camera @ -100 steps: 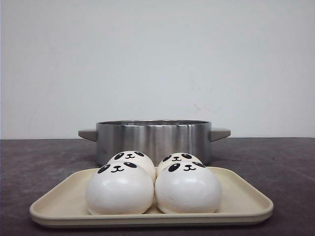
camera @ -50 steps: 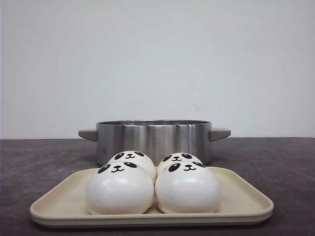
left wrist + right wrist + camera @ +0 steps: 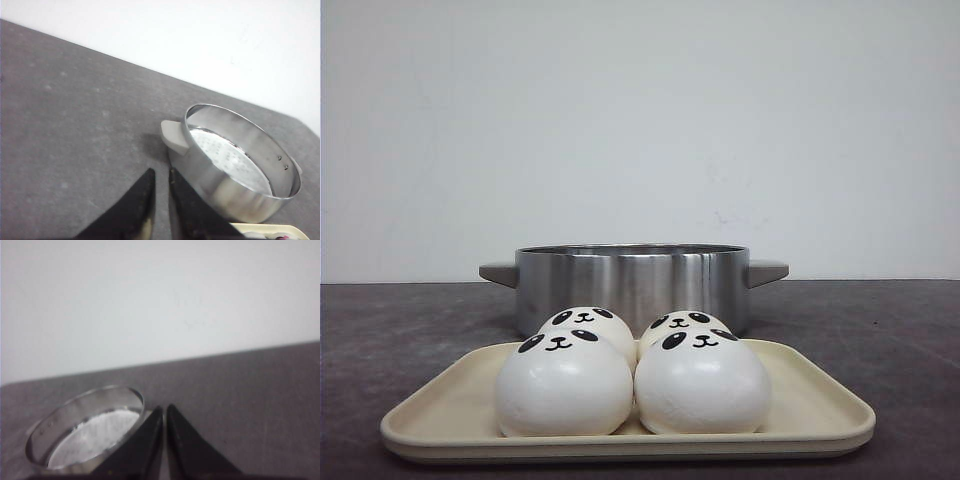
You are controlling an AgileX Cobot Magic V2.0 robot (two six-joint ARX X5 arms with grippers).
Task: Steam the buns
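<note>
So far, nothing in the scene had shifted; line by line:

Buns: the four buns (image 3: 632, 372) sat in the lower middle of the front view, two in front, two behind, touching one another, just as in both earlier front pictures.
Tray: the cream tray (image 3: 820, 405) under them held the same spot along the lower edge of the frame.
Steamer pot: the steel pot (image 3: 632, 282) stood just behind the tray at the frame's centre, unmoved; the left wrist view showed its perforated insert (image 3: 227, 160) bare, with no bun on it.
Left gripper: the left gripper (image 3: 161, 181), at the bottom centre of its wrist view, had its black tips nearly together with only a thin slit between them, pinching nothing; it hung over the dark table (image 3: 65, 130) beside the pot's handle (image 3: 174, 137).
Right gripper: the right gripper (image 3: 164, 415) was likewise pressed almost closed and empty, with the pot at the lower left of its view.
Change: none between the front pictures; no arm appeared there.
Meaning for the task: by my reading, the work had not begun, and all four buns awaited moving into the pot.
</note>
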